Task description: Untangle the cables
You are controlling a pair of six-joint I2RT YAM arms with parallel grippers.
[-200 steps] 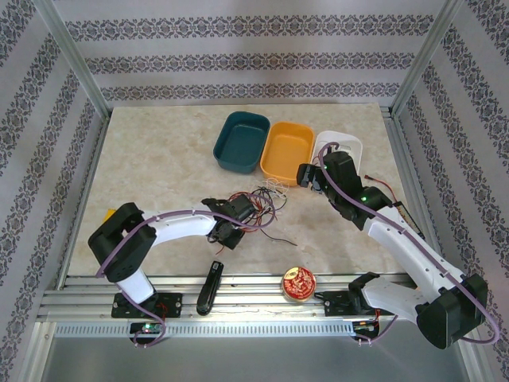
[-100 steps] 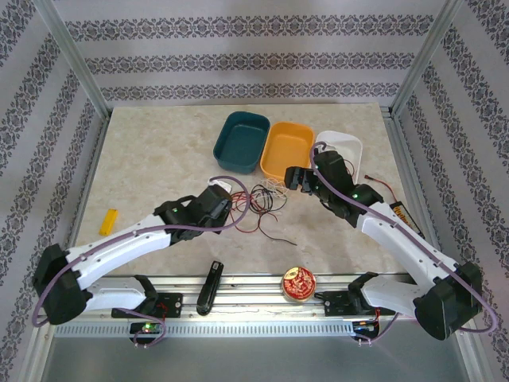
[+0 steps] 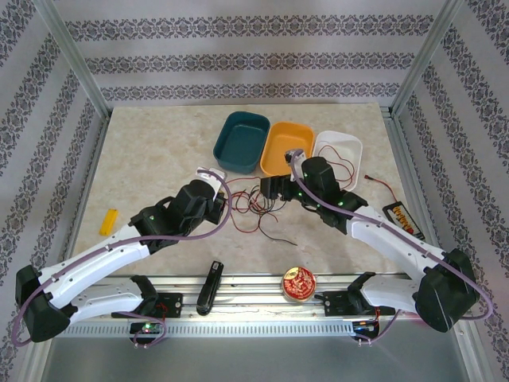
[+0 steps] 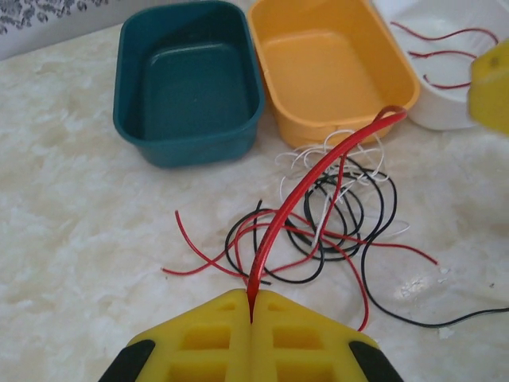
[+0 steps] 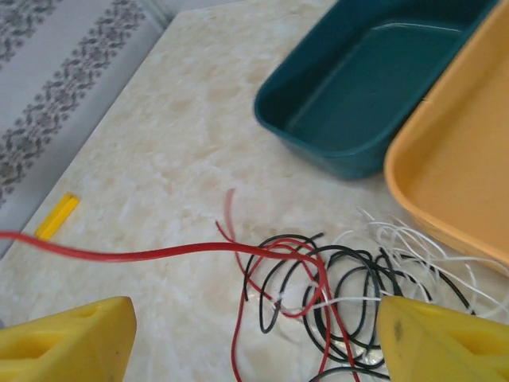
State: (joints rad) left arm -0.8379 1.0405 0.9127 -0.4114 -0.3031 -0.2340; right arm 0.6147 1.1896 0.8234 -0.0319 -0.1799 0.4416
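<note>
The left gripper (image 4: 250, 312), clamped on a red cable (image 4: 318, 163), has risen, drawing that cable from the tangle (image 3: 258, 203). The right gripper (image 5: 254, 342) has shifted left over the tangle, its jaws narrowing.

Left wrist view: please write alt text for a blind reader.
The shut left gripper pinches a red cable arcing over a tangle of cables. Behind stand a teal bin, an orange bin and a white bin.

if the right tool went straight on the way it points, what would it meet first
Probably the tangle of cables, straight ahead of the right tool. The raised red cable crossing in front may come first, as depth is unclear.
</note>
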